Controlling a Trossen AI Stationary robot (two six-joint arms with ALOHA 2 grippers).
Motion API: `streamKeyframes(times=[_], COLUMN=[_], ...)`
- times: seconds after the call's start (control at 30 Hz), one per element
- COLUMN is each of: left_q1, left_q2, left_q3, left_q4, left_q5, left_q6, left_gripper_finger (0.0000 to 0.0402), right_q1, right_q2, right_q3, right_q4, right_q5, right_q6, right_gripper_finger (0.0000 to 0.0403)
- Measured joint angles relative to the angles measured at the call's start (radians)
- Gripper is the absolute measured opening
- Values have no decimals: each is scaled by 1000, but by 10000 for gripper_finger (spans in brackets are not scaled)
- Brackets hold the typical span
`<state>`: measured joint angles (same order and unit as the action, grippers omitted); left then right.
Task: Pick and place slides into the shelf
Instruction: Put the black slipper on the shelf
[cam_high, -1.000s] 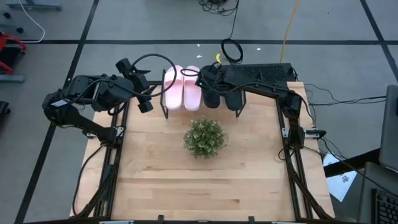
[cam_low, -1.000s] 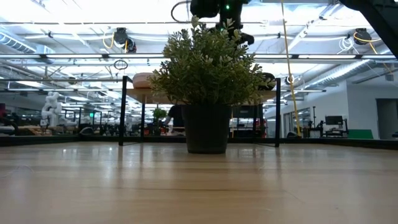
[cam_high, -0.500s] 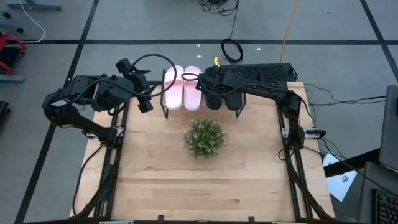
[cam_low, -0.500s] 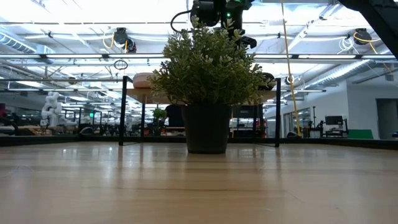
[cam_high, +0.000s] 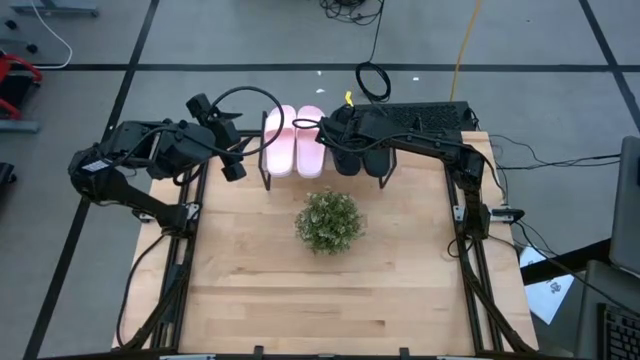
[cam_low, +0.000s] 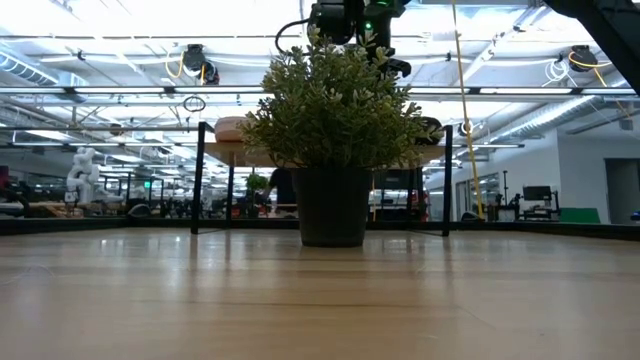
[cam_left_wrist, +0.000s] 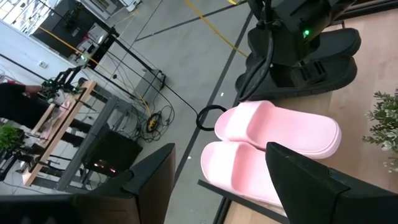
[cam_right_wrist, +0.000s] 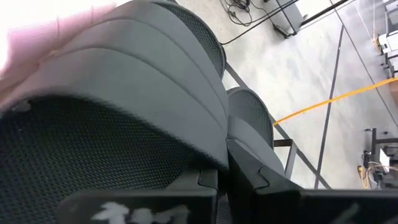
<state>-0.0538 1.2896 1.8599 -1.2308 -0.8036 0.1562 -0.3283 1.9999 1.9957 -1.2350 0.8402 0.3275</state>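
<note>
**Four slides on the shelf, right gripper down at the black pair**

The slides sit in a row on the shelf (cam_high: 268, 180) at the upper middle of the high view: the pink pair (cam_high: 293, 142) on the picture's left, the black pair (cam_high: 362, 160) just beside it on the right, all four side by side and touching or nearly so. The pink ones are smooth, rounded foam with a wide, plain strap. The black straps, seen close in the right wrist view, are ribbed in broad bands over footbeds with a fine mesh-like grain. The shelf shows thin black metal legs and a pale plank top.

The right arm reaches in level from the right side of the frame, its long dark forearm stretched across the top of the table. The right gripper (cam_high: 335, 128) hangs over the black pair, its fingers pressed together; I cannot tell whether it touches a strap.

The left arm is folded at the table's upper left corner. The left gripper (cam_high: 228, 160) points toward the pink pair with its fingers spread wide and nothing between them.

A bushy potted plant (cam_high: 329, 221) stands on the light wooden table (cam_high: 300, 300), below the shelf in the high view.
</note>
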Motion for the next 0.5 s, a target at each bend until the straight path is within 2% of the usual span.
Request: streamKeyframes(times=[0.3,0.5], left_q1=[0,0], left_q2=[0,0], left_q3=[0,0], left_q4=[0,0], left_q5=[0,2], left_q6=[0,0], left_gripper_finger=[255,255], right_q1=[0,0], right_q2=[0,43], right_q3=[0,0], right_q4=[5,16], right_q5=[-3,-34], right_q6=[0,-4], right_gripper_finger=[0,0])
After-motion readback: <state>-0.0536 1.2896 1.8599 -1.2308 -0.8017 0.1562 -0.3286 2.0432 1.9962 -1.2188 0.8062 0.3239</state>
